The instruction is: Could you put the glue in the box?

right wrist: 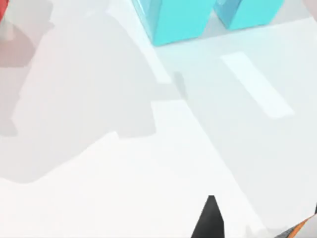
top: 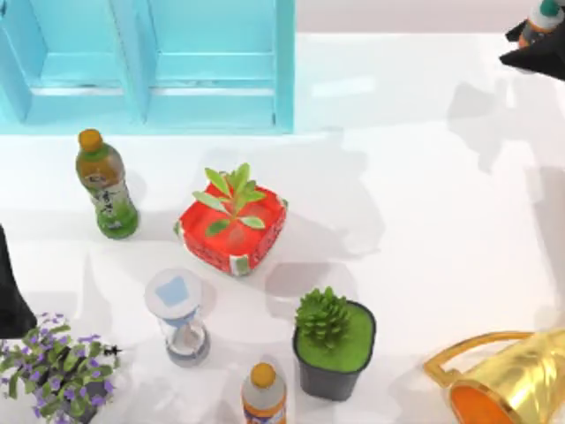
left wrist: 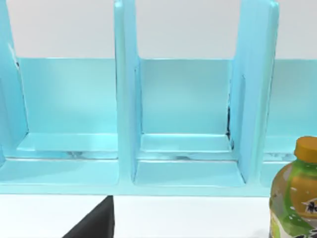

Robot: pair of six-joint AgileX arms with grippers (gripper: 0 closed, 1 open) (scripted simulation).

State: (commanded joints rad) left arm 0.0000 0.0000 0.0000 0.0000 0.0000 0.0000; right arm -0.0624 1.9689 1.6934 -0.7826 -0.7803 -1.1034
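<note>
The glue, a small bottle with a dark-green cap and orange label, is raised at the table's far right corner. My right gripper is shut on it. A sliver of its orange label appears in the right wrist view beside one black fingertip. The box is a light-blue divided crate at the far left of the table, well to the left of the glue. Its open compartments face the left wrist camera. My left arm is parked at the left edge.
A green-tea bottle stands in front of the box. Mid-table are a red planter, an hourglass, a black succulent pot and an orange-capped bottle. Purple flowers sit near left, a gold watering can near right.
</note>
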